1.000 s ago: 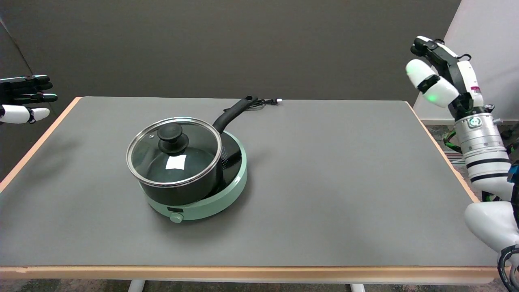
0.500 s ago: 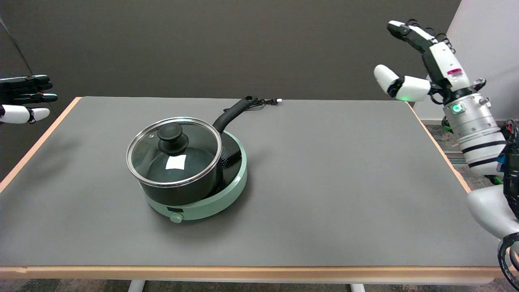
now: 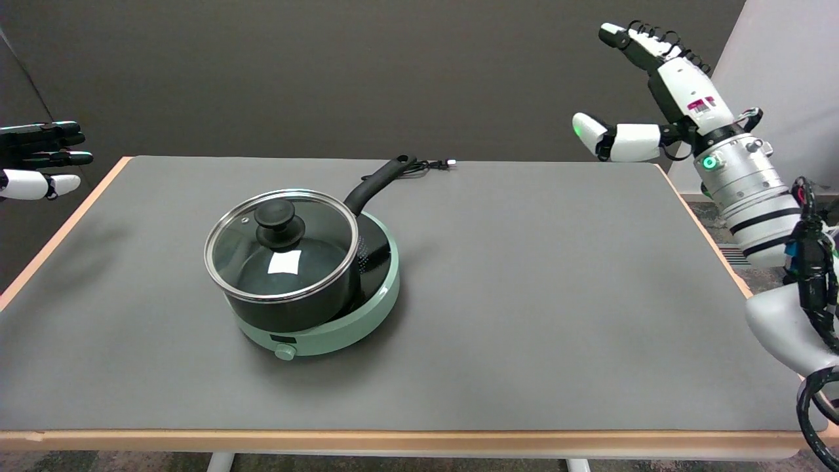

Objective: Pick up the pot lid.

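A glass pot lid with a steel rim and a black knob covers a black pot whose long handle points to the back right. The pot stands on a mint-green hot plate, left of the table's middle. My right hand hovers high over the table's back right corner, far to the right of the lid. Its fingers are spread apart and it holds nothing.
The grey table has a wooden edge all round. A black power cord lies at the back edge behind the pot handle. The idle left hand hangs in the air at the upper left.
My right arm has swung left and upward, bringing the hand from beyond the table's right edge to above the back right corner, with the fingers stretched out. The lid and pot have not moved.
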Controlling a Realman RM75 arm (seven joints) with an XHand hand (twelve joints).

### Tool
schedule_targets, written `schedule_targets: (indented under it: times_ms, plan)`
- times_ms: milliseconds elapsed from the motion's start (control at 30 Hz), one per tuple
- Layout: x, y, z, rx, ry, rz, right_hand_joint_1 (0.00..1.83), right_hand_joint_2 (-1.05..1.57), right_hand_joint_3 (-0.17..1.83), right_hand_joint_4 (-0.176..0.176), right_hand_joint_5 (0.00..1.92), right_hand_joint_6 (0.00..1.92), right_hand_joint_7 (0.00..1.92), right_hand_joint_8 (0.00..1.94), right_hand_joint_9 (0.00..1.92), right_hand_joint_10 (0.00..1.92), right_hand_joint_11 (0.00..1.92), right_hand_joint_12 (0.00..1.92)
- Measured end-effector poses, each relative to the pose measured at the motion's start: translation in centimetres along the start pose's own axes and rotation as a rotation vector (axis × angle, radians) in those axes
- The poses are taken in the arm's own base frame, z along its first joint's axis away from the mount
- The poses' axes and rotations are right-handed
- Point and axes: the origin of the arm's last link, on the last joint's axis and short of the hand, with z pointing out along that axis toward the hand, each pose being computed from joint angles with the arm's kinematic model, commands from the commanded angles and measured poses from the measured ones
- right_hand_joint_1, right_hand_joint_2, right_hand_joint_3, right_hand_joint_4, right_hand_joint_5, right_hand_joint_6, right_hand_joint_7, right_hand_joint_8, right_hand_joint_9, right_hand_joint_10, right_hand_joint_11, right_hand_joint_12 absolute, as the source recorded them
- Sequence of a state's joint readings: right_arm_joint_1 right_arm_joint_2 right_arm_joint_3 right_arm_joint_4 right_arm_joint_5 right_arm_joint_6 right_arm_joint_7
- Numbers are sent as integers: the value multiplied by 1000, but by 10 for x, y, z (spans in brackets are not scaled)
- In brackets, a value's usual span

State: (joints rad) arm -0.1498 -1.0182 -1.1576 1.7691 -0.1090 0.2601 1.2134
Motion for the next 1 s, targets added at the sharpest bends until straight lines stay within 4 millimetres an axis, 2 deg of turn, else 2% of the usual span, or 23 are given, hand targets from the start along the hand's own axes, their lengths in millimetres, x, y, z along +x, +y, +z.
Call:
schedule_targets:
  times_ms: [200, 300, 433, 667, 1000]
  plan:
    - [-1, -6, 3, -9, -18, -49, 753, 380, 875, 29, 50, 139, 9, 86, -1, 135, -1, 269]
    - [-1, -9, 5, -6, -25, -95, 782, 371, 863, 31, 27, 112, -1, 76, -1, 108, -1, 269]
    - [0, -14, 7, 9, -32, -182, 808, 371, 883, 28, 47, 125, 32, 113, 13, 175, 11, 378]
    - [5, -23, 13, 56, -22, -323, 824, 378, 896, 26, 60, 131, 46, 117, 25, 175, 15, 375]
    - [12, -36, 22, 119, 4, -428, 823, 389, 933, 26, 85, 137, 72, 140, 65, 190, 24, 390]
